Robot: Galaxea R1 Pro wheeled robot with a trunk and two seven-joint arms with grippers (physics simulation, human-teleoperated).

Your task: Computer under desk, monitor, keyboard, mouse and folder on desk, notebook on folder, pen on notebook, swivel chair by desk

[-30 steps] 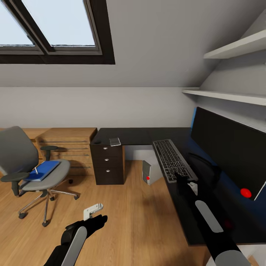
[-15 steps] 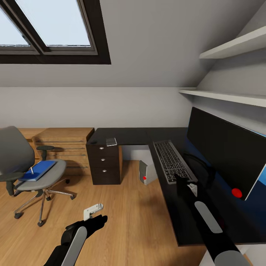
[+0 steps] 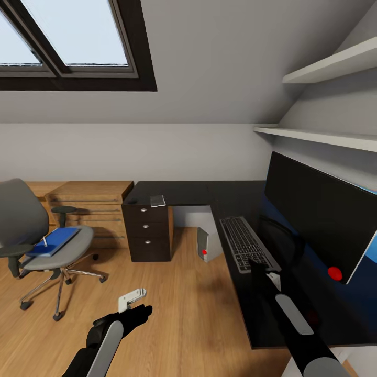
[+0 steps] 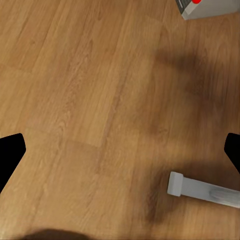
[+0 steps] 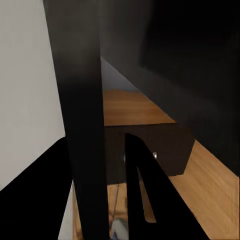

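1. At far left the chair stands on pale wood floor, its grey padded seat and tall back over a chrome star base on casters.
2. On its seat lies the folder, a flat bright-blue rectangle, with a thin light stick standing up from its near end; I cannot tell what that is.
3. Low in the head view, the left gripper hangs over bare floor, well apart from everything; its black fingers are spread and hold nothing.
4. Behind the chair is slatted light-wood shelving, and beside it the black drawer unit with round silver knobs.
5. The notebook, thin and grey, lies on the glossy black desk above the drawers.
6. The computer, a small silver tower with a red button, stands upright on the floor under the desk.
7. The keyboard lies flat on the desk, dark keys in a silver frame, beside the monitor.
8. The right gripper is at the keyboard's near end, its dark fingers closed on the edge.
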